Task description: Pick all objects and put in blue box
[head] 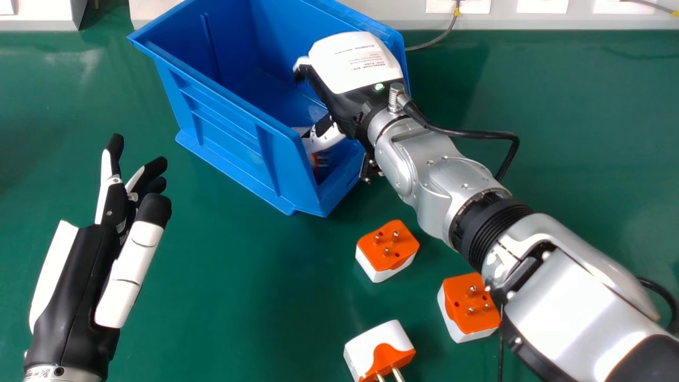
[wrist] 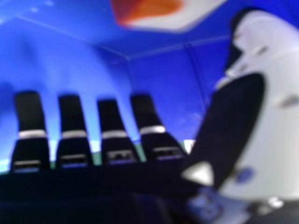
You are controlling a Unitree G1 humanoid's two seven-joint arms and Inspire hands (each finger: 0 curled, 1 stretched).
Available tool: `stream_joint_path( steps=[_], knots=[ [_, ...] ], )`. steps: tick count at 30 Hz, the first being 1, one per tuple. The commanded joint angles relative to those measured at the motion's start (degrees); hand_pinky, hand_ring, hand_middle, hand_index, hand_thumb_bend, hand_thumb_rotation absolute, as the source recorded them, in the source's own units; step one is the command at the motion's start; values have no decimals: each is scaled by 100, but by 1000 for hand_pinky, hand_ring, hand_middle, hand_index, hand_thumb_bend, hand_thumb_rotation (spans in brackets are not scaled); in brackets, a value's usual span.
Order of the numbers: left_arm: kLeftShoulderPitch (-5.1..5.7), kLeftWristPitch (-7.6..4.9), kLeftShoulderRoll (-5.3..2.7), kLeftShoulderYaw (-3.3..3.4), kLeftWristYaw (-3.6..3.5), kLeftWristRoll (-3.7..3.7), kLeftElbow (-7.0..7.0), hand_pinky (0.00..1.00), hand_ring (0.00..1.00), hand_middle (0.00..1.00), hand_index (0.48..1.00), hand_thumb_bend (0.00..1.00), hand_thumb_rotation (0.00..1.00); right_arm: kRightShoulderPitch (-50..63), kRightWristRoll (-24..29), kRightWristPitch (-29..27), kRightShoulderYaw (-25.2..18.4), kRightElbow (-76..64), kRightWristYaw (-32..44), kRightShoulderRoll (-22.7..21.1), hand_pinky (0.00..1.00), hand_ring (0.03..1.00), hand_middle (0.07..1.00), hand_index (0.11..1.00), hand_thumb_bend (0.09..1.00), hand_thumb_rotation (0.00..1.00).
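Observation:
My right hand (head: pixel 356 69) is inside the blue box (head: pixel 233 124), over its near right part. In the right hand view the right hand (wrist: pixel 112 121) has straight, spread fingers and nothing held; an orange and white adapter (wrist: pixel 173 14) lies apart from it against blue plastic. Under the thumb in the head view, something orange and white (head: pixel 321 162) shows partly inside the box. On the table are an orange and white adapter (head: pixel 389 248), a second adapter (head: pixel 469 306) beside my right forearm, and a third adapter (head: pixel 379 347) near the bottom edge. My left hand (head: pixel 79 286) rests open at the left.
The green table (head: pixel 238 297) extends around the box. A white ledge (head: pixel 530 18) with a grey cable (head: pixel 437 38) runs along the back. A black cable (head: pixel 480 134) loops from my right wrist.

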Motion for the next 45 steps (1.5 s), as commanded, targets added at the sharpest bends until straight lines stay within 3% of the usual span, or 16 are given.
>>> stream_joint_path(
  steps=[1,10,19,25,29,35,45],
  knots=[
    [-32,-61,27,3,9,42,-21,861,934,942,953,759,1000,-69,34,-9,-77,-119,-110,-58,721,879,928,882,442,476],
    [-197,-62,37,-28,19,94,127,860,934,941,953,740,1000,-69,81,-104,-173,-201,-117,-154,740,890,934,895,425,471],
    [-614,-162,53,-48,52,184,611,860,934,941,953,734,1000,94,140,-486,-290,-433,-421,-480,762,896,935,894,389,426],
    [-873,-160,72,-59,70,209,880,862,935,942,953,729,1000,172,275,-684,-490,-689,-464,-726,769,899,939,906,357,401],
    [-1016,-66,61,-96,105,231,916,862,935,942,954,725,1000,432,431,-689,-776,-1256,-493,-908,770,898,940,909,345,384],
    [-1212,-30,66,-118,121,244,1058,864,937,944,955,711,1000,958,351,-649,-979,-2453,-421,-1360,768,897,939,904,337,358],
    [-1462,2,118,-125,67,141,1279,880,947,961,968,642,1000,2465,139,-470,-1608,-5686,234,-2511,758,890,933,905,324,297]
  ],
)
